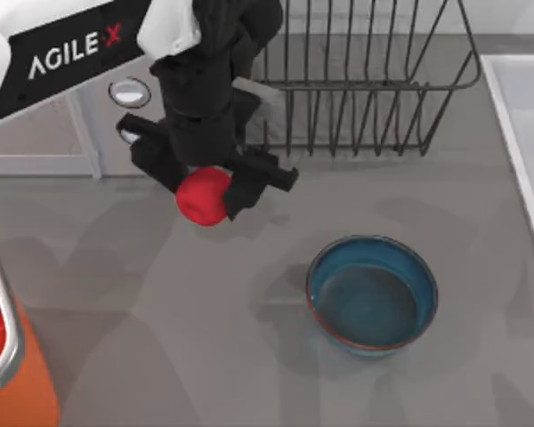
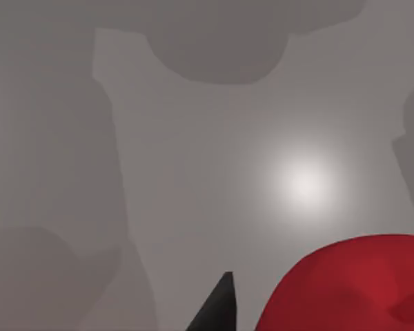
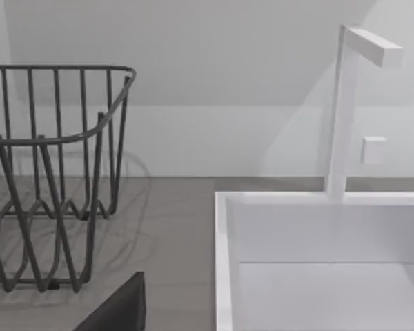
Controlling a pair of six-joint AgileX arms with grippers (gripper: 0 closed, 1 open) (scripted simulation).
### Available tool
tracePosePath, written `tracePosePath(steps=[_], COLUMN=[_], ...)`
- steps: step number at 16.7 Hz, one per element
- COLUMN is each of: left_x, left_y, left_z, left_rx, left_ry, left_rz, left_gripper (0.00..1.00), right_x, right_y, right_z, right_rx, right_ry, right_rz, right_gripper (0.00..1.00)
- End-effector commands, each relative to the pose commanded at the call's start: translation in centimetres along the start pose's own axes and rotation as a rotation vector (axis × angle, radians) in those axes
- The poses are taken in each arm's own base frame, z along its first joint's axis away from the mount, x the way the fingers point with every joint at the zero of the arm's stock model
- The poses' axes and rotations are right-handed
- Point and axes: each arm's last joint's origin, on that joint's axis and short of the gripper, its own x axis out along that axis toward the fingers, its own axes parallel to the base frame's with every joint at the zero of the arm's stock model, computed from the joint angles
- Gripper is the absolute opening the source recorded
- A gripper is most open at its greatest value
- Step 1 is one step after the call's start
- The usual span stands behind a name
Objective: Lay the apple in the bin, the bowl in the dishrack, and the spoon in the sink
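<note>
The red apple (image 1: 202, 197) hangs above the table left of centre, and my left gripper (image 1: 209, 182) is shut on it. In the left wrist view the apple (image 2: 359, 289) bulges beside one dark fingertip (image 2: 217, 310) over bare grey table. The blue bowl (image 1: 372, 294) stands upright and empty on the table at the lower right. The black wire dishrack (image 1: 365, 80) stands at the back, and it is also in the right wrist view (image 3: 48, 179). The white sink (image 1: 527, 133) lies along the right edge. The orange bin (image 1: 18, 374) is at the lower left corner. The spoon is out of view.
A white microwave with a round knob (image 1: 129, 92) sits at the back left, under my left arm. In the right wrist view a white faucet (image 3: 345, 110) rises behind the sink (image 3: 317, 262), with a dark part of my right gripper (image 3: 121, 310) low in front.
</note>
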Motion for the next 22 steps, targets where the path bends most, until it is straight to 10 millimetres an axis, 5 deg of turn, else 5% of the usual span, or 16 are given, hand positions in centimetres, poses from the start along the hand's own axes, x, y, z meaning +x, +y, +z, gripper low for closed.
tracePosePath(steps=[4,9,22], left_x=[-1.4,-4.0,-7.1], left_y=[1.1,3.8,13.0], left_z=[-1.2,-4.1,-16.9], left_rx=[-0.206,-0.698,-2.577], left_ry=[-0.026,-0.077,-0.115], left_rz=[0.008,0.010,-0.015], left_gripper=[0.00,0.00,0.00], right_x=[0.0,0.0,0.0], right_y=[0.0,0.0,0.0], right_z=[0.0,0.0,0.0], right_rx=[0.000,0.000,0.000], right_ry=[0.000,0.000,0.000], right_rz=[0.000,0.000,0.000], right_gripper=[1.00,1.00,1.00])
